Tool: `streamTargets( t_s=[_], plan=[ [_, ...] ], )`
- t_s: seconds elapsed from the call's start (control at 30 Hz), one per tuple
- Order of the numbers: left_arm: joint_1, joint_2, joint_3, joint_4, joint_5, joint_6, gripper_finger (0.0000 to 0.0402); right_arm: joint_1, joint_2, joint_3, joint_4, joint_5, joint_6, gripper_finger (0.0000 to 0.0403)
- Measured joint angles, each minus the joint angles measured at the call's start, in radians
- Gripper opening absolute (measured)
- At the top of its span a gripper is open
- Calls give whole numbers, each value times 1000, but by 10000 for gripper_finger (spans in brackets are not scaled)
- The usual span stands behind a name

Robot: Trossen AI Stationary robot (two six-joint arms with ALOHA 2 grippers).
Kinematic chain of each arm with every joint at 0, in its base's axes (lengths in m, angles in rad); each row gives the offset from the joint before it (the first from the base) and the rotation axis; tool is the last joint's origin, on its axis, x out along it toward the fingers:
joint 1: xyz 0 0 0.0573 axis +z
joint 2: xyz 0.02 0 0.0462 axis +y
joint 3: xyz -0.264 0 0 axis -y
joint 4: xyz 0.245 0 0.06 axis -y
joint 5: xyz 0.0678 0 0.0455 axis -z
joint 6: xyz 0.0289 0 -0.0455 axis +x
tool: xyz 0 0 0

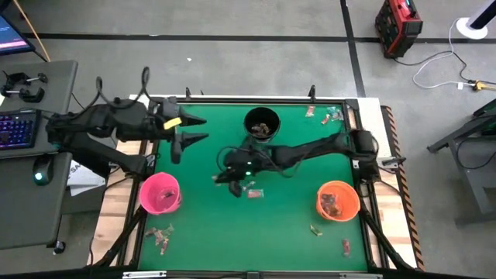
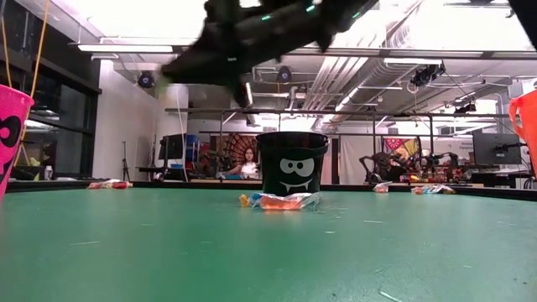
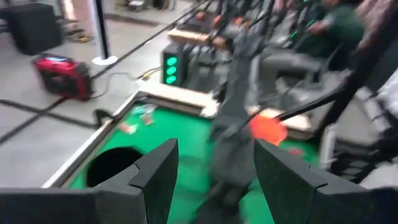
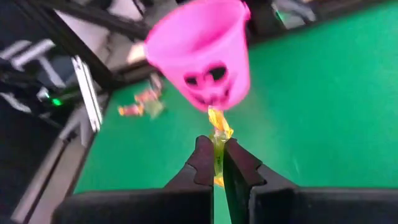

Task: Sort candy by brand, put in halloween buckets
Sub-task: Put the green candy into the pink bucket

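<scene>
My right gripper [image 1: 219, 180] reaches from the right to the table's middle and is shut on a yellow-orange wrapped candy [image 4: 218, 127], above the green table. The pink bucket [image 1: 160, 192] stands ahead of it, toward the table's left, and shows large in the right wrist view [image 4: 202, 50]. The black bucket [image 1: 262, 124] stands at the far middle and the orange bucket [image 1: 338, 200] at the right; each holds some candy. My left gripper [image 1: 198, 129] is open and empty, held above the far left of the table. My right gripper pinches the yellow-orange candy [image 4: 217, 155] between its two fingers. One crinkled end of the wrapper [image 4: 219, 121] sticks out past the fingertips. The fingers point toward the pink bucket. The candy is lifted clear of the table.
Loose candies lie near the table's middle [image 1: 254, 192], in front of the black bucket in the low view [image 2: 281, 201], at the near left corner [image 1: 160, 232], at the far right corner [image 1: 325, 114] and near the right front [image 1: 346, 246]. A person sits in the room behind [image 2: 248, 164].
</scene>
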Motion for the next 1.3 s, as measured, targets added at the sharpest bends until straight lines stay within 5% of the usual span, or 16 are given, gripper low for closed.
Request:
streamTargets(
  t_s=[0.3,0.63,0.97,1.3],
  plan=[
    [-31,17,0,86,-14,-98,199,18,308,461,46,-105,-68,0],
    [-29,24,0,136,-44,-96,199,23,571,873,-7,-94,-12,3],
    [-30,24,0,132,-44,-114,199,39,614,823,58,60,110,58],
    [-30,24,0,137,-44,-87,199,40,610,839,58,25,108,241]
  ],
)
